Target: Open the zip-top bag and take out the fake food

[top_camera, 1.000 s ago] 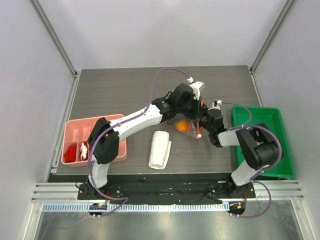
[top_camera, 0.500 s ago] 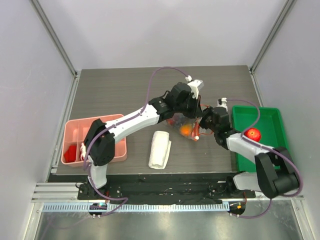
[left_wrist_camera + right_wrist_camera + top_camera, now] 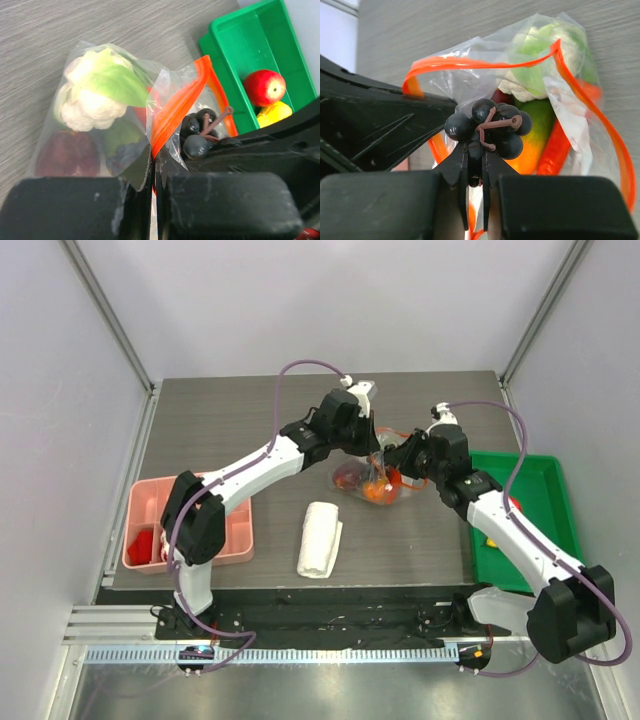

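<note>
The zip-top bag (image 3: 362,480) lies mid-table, its orange-red zip strip (image 3: 485,62) open in a loop. My left gripper (image 3: 154,161) is shut on one side of the strip (image 3: 175,107) and holds that edge up; it also shows in the top view (image 3: 371,448). My right gripper (image 3: 475,167) is shut on a dark purple grape bunch (image 3: 489,127) at the bag's mouth; it also shows in the top view (image 3: 394,462). Inside the bag lie a cauliflower (image 3: 95,95), a dark red piece (image 3: 67,152), an orange-green fruit (image 3: 536,142) and a red-orange piece (image 3: 559,147).
A green bin (image 3: 535,490) stands at the right edge, holding a red apple (image 3: 265,86) and a yellow piece (image 3: 273,113). A folded white cloth (image 3: 320,538) lies in front of the bag. A pink compartment tray (image 3: 160,502) sits at the left front.
The left gripper has shifted back and a little left, and the right one has risen. The right arm has stretched out toward the bag's mouth. The bag's held edge stays at about the same height.
</note>
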You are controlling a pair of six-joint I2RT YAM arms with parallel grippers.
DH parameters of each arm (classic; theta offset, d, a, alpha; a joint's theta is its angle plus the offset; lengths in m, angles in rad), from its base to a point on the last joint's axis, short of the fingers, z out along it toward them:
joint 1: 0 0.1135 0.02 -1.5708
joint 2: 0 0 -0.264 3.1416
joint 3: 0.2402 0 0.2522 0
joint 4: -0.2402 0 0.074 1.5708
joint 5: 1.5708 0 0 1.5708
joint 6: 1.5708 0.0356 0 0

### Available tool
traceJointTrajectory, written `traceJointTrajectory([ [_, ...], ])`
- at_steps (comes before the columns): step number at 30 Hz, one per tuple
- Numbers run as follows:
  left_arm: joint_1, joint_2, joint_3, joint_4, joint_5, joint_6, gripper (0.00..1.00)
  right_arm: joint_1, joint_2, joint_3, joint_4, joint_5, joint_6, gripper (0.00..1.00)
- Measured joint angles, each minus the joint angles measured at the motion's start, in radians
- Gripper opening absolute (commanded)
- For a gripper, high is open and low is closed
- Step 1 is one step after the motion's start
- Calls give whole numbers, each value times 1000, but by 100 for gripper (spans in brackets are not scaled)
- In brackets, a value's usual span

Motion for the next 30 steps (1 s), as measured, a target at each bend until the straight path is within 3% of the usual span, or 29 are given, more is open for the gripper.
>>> traceJointTrajectory([
  [11, -6, 0, 10, -4, -9, 9, 0, 4, -71, 377, -288, 88, -101, 1],
  [16, -6, 0, 10, -9, -16, 12, 0, 6, -135, 528, -407, 310, -114, 2],
  [23, -6, 0, 10, -11, -15, 15, 0, -64, -215, 440, -567, 749, -102, 2],
  [30, -6, -1, 10, -11, -5, 15, 0, -426, -202, 193, -615, 807, -50, 2],
])
